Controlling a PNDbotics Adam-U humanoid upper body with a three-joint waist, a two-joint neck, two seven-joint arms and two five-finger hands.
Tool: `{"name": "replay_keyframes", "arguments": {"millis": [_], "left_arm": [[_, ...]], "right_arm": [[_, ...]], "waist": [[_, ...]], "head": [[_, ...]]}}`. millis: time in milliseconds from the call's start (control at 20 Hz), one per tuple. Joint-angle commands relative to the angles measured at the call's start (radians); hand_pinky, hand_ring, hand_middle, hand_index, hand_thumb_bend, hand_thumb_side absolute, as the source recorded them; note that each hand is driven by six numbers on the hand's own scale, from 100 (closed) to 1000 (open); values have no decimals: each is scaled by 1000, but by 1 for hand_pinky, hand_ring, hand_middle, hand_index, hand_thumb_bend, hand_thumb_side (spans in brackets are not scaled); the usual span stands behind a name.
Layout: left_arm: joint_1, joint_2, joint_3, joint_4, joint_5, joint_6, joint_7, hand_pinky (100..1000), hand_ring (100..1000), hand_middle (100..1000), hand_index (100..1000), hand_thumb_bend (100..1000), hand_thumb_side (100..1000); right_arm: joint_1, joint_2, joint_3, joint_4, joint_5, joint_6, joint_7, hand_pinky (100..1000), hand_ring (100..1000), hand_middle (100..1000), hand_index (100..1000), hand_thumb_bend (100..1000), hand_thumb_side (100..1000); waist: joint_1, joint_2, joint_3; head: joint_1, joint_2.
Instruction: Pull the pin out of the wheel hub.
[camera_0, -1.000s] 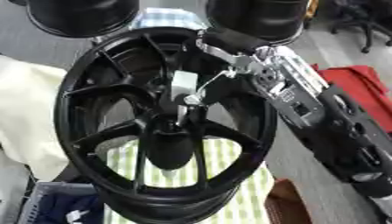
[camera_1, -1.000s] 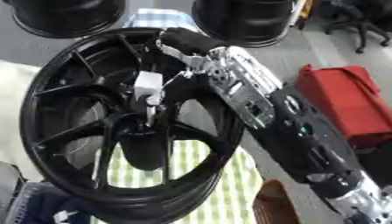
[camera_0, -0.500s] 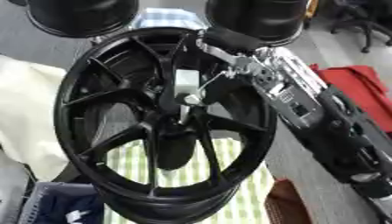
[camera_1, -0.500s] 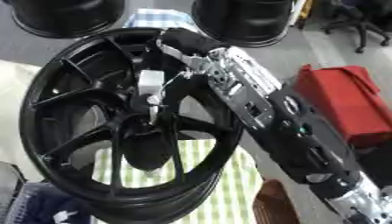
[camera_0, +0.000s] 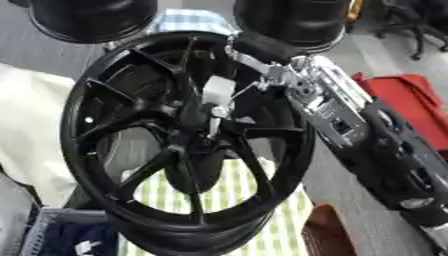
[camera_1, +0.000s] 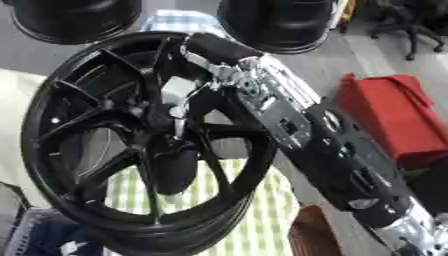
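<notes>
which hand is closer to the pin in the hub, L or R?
Right. The right hand reaches in from the upper right over the wheel, its fingers at the white-topped pin at the hub. The left hand shows in neither view.

— What's the wheel standing on?

— A green-and-white checked cloth, which shows through the spokes and below the rim.

— And under the cloth?

— A grey surface, running on to the right.

— Anything else on it?

— A red case at the right, and a cream cloth at the left.
</notes>
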Motion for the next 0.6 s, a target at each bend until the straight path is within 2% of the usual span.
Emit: {"name": "replay_keyframes", "arguments": {"millis": [50, 300, 600], "left_arm": [[-10, 27, 6, -13, -3, -2, -1, 697, 637, 529, 727, 431, 617], [-9, 27, 6, -12, -4, -3, 0, 697, 637, 529, 727, 429, 617], [-8, 27, 8, -12, -4, -2, 3, 697, 637, 529, 727, 425, 616]], "right_arm": [[-24, -32, -23, -15, -33, 10, 7, 632, 582, 345, 576, 293, 263], [-36, -49, -28, -41, -90, 26, 37, 610, 539, 269, 519, 225, 207], [-38, -65, -32, -76, -133, 18, 82, 558, 480, 216, 527, 148, 133]], "waist": [[7, -13, -1], [6, -15, -2], [4, -18, -3]], "head": [[-1, 5], [-2, 5], [-3, 5]]}}
